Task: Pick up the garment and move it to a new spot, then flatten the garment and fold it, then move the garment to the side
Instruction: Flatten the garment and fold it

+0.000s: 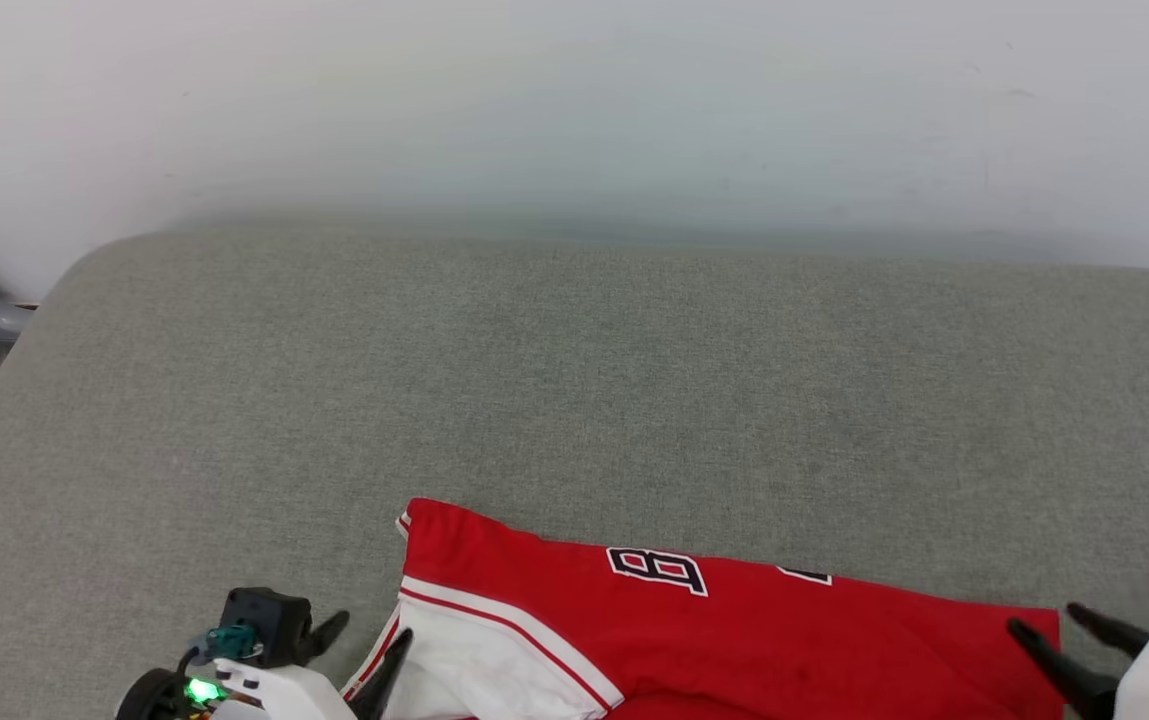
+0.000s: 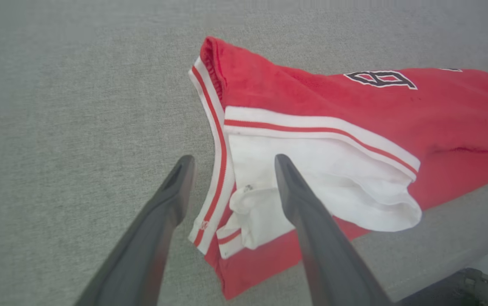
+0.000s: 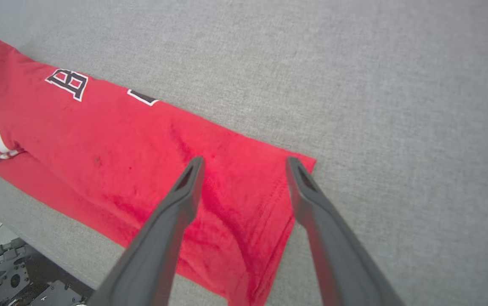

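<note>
grey woven upholstery, a padded surface (image 1: 574,400) against a pale wall (image 1: 574,100).

head view: the garment (image 1: 734,630), red, folded into a long band, lies along the near edge of the padded surface, lettering uppermost. the left fingers (image 1: 364,645) are at its sleeve end and the right fingers (image 1: 1049,622) at its hem end. both pairs are spread and hold nothing.

left wrist view: the left fingers (image 2: 233,163) are open, straddling the striped trim (image 2: 216,170) where the white sleeve (image 2: 333,178) bulges loose out of the fold. risk: closing here may pinch only the trim or the sleeve, and a lift would then drag the layers apart and undo the fold.

right wrist view: the right fingers (image 3: 246,163) are open above the hem corner (image 3: 307,161), with one tip over red cloth and the other at its edge. risk: a shallow bite could take the top layer alone and leave the under layer trailing. risk: the band's near edge lies close to the front of the padded surface, so an uneven pull by the two arms could slide it over the edge or twist it.
</note>
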Robot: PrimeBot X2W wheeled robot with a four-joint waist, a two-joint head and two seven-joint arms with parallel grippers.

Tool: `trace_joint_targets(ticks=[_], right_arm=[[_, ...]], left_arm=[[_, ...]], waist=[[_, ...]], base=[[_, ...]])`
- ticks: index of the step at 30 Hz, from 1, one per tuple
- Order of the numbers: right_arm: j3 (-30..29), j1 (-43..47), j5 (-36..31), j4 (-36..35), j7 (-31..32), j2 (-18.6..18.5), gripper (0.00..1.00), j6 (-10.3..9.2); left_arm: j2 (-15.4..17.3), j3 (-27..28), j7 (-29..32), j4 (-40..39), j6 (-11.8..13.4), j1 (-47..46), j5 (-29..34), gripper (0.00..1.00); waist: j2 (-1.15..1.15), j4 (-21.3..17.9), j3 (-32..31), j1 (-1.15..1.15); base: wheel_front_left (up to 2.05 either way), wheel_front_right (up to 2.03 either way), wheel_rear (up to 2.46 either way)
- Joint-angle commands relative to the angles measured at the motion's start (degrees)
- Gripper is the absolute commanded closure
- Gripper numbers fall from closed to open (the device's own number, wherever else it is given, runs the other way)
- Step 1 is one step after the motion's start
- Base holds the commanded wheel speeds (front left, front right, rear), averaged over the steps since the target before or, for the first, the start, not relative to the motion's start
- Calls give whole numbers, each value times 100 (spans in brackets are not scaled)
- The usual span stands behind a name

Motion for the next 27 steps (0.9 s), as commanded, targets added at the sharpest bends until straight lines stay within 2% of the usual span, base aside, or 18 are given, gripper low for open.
trace_joint_targets(ticks=[1, 8, 11, 14, 21, 27], right_arm=[[-102, 95, -9, -94, 49, -60, 0, -7], [-566, 261, 147, -293, 822, -260, 0, -6], [-717, 305, 235, -164, 1195, -378, 0, -7], [-788, 348, 363, -6, 1509, -393, 0, -6], [-861, 257, 713, 334, 1833, -187, 0, -6], [-693, 146, 876, 500, 1866, -32, 0, -6]], left_arm=[[64, 60, -97, -77, 134, 67, 78, 0], [22, 782, -417, -340, 824, 280, 525, 0], [-135, 1416, -427, -515, 1042, 472, 1033, 0], [-339, 2093, -424, -667, 1154, 826, 1567, 0], [-968, 3496, -425, -928, 1125, 1644, 2907, 0], [-1595, 4380, -425, -1054, 796, 2220, 3757, 0]], waist=[[0, 6, -16, 0], [0, 72, -24, 0], [0, 123, 20, 0], [0, 191, 80, 0], [0, 343, 232, 0], [0, 441, 340, 0]], base=[[0, 0, 0], [0, 0, 0], [0, 0, 0], [0, 0, 0], [0, 0, 0], [0, 0, 0]])
